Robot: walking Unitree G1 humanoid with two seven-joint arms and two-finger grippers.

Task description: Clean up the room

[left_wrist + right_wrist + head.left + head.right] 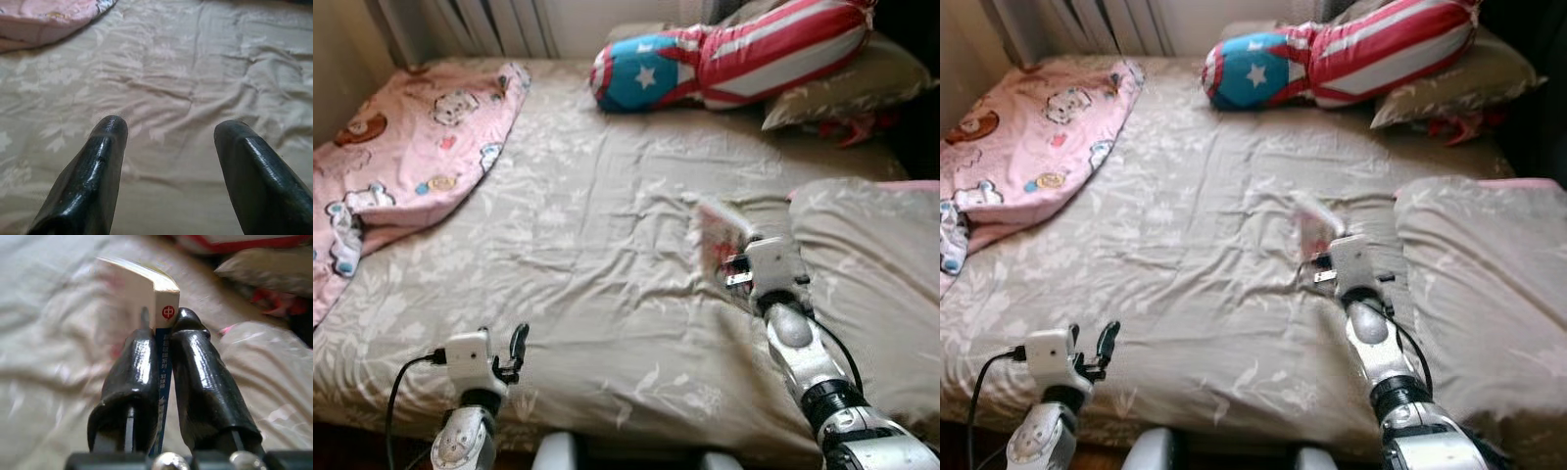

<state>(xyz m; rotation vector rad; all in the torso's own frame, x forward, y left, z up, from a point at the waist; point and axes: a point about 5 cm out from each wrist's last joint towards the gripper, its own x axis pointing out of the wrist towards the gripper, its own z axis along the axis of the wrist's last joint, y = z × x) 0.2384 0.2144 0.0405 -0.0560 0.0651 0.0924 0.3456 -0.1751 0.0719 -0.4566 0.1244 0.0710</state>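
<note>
Now: right gripper (164,340) pinching a book (142,289), apparently a paperback, above the bed (587,245); left gripper (168,147) spread, low near bed's edge.

We see a bed (607,245) under a beige leaf-patterned sheet, with a grey curtain hanging by the pale wall behind it.

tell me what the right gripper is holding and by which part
The right gripper is shut on a book, pinching it at its spine edge.
</note>
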